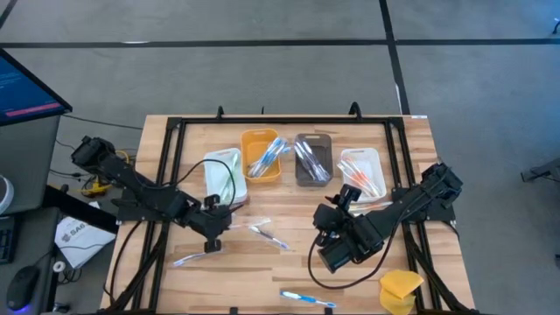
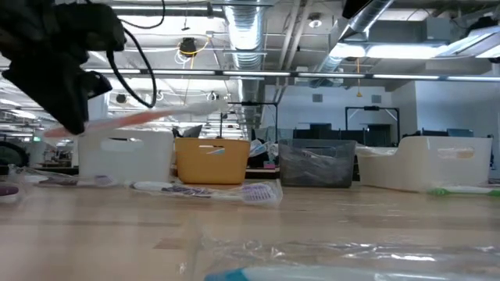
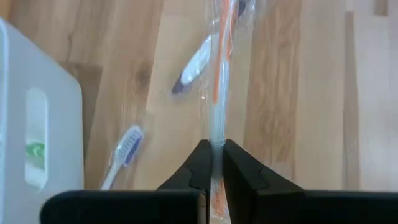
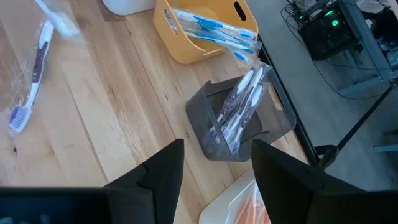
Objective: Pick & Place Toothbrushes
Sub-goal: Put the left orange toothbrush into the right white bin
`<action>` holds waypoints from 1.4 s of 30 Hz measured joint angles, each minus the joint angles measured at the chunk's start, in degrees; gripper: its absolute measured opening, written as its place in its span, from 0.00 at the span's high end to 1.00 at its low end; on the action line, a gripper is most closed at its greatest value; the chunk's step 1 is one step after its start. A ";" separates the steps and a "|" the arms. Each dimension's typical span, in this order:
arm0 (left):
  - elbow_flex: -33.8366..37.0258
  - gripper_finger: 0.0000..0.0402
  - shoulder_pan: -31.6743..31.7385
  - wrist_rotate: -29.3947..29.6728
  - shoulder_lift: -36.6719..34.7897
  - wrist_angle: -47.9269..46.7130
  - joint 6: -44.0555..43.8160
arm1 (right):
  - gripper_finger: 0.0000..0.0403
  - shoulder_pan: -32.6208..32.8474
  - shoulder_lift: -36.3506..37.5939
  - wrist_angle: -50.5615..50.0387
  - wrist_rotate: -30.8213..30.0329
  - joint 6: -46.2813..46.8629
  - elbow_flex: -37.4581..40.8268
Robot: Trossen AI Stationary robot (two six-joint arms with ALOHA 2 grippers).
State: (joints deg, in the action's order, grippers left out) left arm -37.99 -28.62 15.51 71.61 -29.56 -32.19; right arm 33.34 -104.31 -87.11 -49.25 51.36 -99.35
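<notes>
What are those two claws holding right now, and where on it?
The left gripper pinches an orange-and-white toothbrush by one end of its handle. The right gripper holds nothing.

four bins (image 1: 300,161) side by side along table (image 1: 289,262) rear, loose toothbrushes (image 1: 268,234) in front, perhaps wrapped

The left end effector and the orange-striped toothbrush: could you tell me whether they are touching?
Touching. The left wrist view shows the left end effector shut on the orange-striped toothbrush, its handle pinched between both fingers.

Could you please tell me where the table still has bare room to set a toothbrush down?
Bare wood lies between the blue toothbrush at the near edge and the left tool. It is crowded along the far row of bins, yellow bin to grey bin.
</notes>
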 joint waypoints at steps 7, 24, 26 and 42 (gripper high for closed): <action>-3.15 0.97 -0.99 2.95 0.00 4.35 4.21 | 0.58 0.75 0.01 0.35 2.29 -0.73 0.00; -3.99 0.97 -4.57 10.02 0.00 34.42 27.34 | 0.64 2.37 0.02 23.61 1.31 -18.83 0.00; -3.99 0.97 -4.57 10.03 0.00 35.17 27.73 | 0.63 1.93 0.02 25.64 1.28 -20.14 0.00; -3.99 0.97 -4.50 10.02 0.00 36.05 29.03 | 0.56 -1.85 -0.02 37.70 9.58 -33.42 0.00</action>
State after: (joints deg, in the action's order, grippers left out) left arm -41.98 -33.12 25.53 71.61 6.49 -3.17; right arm 31.49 -104.33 -49.41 -39.67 17.94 -99.35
